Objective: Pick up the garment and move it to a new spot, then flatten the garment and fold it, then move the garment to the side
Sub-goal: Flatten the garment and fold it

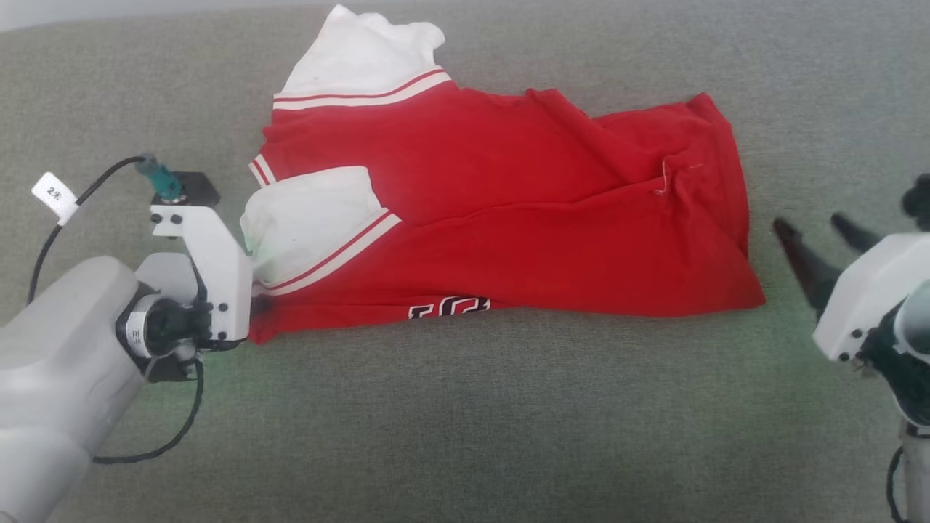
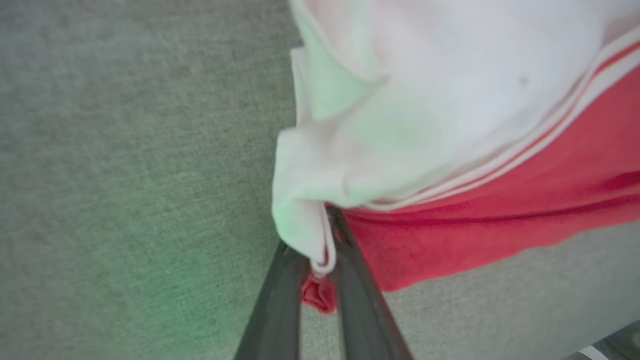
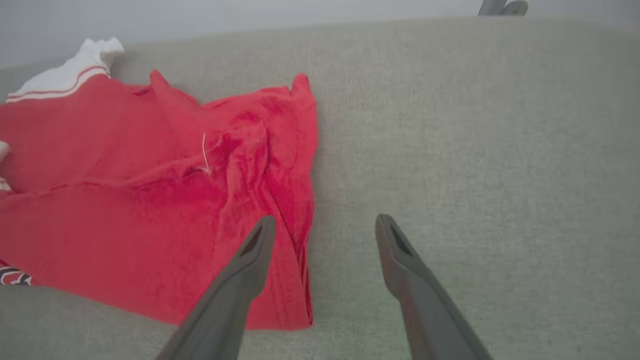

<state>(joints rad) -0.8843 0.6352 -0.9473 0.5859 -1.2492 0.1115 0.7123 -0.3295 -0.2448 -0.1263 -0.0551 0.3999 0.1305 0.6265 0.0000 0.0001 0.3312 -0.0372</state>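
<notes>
The red, white-sleeved jersey-style garment (image 1: 508,218) lies rumpled on the grey fabric surface (image 1: 465,436). My left pincer (image 2: 317,265) pinches its sleeve-side corner; my right pincer (image 3: 325,225) gapes beside its hem. Flattening and folding look undone.
</notes>
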